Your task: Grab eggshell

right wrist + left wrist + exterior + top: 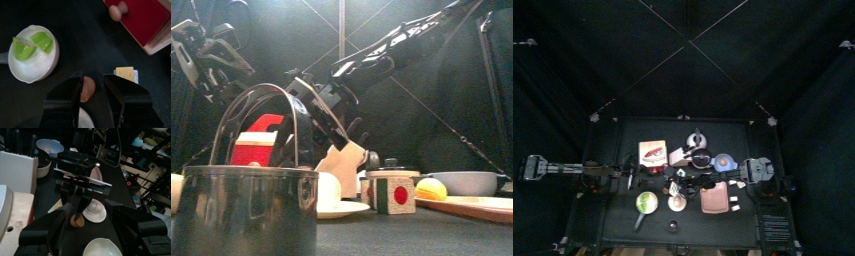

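I reach my right arm across the table so my right fingers [92, 95] are above the brown eggshell [87, 88], parted but not clenched, while my left fingers [93, 235] wait released at nine o'clock.

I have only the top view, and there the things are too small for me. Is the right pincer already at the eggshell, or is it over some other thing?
Observer: It is still above the eggshell. In the right wrist view the brown eggshell lies beyond the two open jaws of the right pincer.
Operator: Is anything close enough to be knocked?
Observer: Possibly. The left wrist view shows a white saucer right beside the eggshell.
Operator: And the left pincer?
Observer: The left pincer hangs open, apart from the eggshell, and holds nothing.
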Robot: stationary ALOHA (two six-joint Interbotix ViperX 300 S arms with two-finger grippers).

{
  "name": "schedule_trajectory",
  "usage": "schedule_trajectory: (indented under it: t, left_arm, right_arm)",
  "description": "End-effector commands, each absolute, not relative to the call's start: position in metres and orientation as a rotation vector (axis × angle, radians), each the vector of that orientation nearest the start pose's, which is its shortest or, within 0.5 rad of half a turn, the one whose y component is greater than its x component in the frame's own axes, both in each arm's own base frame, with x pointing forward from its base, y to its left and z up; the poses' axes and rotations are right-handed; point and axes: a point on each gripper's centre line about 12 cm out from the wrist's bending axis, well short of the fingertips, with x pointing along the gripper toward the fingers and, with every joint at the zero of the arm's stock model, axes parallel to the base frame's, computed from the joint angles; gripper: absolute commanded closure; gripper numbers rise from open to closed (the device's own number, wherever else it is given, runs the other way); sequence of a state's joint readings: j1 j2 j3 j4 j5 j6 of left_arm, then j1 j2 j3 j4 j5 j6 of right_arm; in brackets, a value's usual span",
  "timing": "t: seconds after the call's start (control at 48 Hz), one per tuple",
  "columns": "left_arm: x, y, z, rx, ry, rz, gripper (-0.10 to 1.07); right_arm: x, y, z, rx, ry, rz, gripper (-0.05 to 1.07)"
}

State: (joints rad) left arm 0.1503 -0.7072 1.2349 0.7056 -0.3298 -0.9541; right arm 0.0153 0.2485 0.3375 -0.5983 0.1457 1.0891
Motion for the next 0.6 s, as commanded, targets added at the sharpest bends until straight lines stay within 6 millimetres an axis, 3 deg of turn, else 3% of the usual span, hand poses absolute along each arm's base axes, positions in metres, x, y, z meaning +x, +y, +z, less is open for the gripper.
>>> schedule_trajectory:
  t: [0.0, 0.188, 0.375, 0.583]
  left_arm:
    - [0.225, 0.009, 0.218, -0.321, 0.258, -0.026, 0.06]
    - [0.226, 0.009, 0.219, -0.326, 0.255, -0.024, 0.06]
    - [0.225, 0.01, 0.218, -0.331, 0.255, -0.021, 0.06]
    - [0.225, 0.01, 0.218, -0.331, 0.257, -0.02, 0.06]
  right_arm:
    - [0.447, -0.003, 0.206, 0.453, 0.599, -0.226, 0.32]
    - [0.376, -0.018, 0.212, 0.472, 0.697, -0.368, 0.32]
    - [0.293, -0.074, 0.192, 0.498, 0.912, -0.741, 0.32]
    - [0.248, -0.09, 0.184, 0.542, 0.942, -0.851, 0.3]
